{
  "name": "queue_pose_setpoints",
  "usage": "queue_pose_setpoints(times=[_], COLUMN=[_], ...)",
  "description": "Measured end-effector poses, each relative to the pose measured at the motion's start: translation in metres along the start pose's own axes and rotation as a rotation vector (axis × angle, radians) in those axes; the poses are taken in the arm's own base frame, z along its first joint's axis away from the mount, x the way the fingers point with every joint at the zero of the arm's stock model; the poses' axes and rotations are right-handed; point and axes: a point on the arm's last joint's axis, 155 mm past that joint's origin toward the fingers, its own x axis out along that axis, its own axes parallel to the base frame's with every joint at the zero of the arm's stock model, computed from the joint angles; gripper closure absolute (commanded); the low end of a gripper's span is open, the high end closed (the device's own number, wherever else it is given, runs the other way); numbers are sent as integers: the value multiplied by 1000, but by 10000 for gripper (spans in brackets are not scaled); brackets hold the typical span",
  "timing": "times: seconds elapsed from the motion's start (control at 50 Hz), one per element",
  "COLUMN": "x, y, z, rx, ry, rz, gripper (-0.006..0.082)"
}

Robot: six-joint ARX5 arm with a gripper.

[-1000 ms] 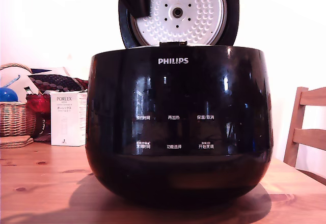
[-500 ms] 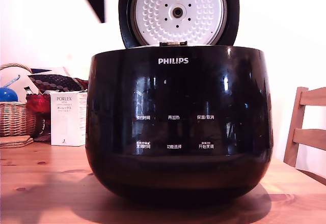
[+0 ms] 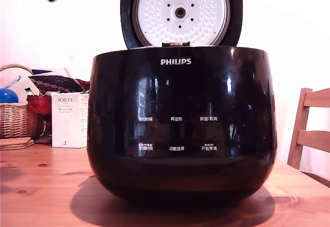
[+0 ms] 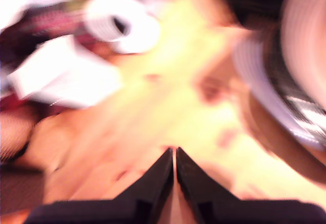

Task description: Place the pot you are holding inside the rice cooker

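Wooden counter point(image 3: 41, 185) is carrying everything. Over it in the blurred wrist view, the tool point(image 4: 174, 155) is showing its fingers pressed together, gripping nothing. At the exterior view's centre, the rice cooker point(image 3: 180, 129), lettered PHILIPS, is standing with its lid point(image 3: 180, 11) raised; its inside is hidden. At that view's left, a white PORLEX box point(image 3: 68, 119) is standing beside a wicker basket point(image 3: 15, 118). No pot is showing.
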Motion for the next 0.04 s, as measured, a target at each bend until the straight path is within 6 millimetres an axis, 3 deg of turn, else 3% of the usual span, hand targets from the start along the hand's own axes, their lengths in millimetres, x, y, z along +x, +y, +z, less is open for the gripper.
queue_pose_setpoints(times=[0.04], x=[0], y=[6], z=[-2], rx=[-11], ry=[2], rz=[10], gripper=[791])
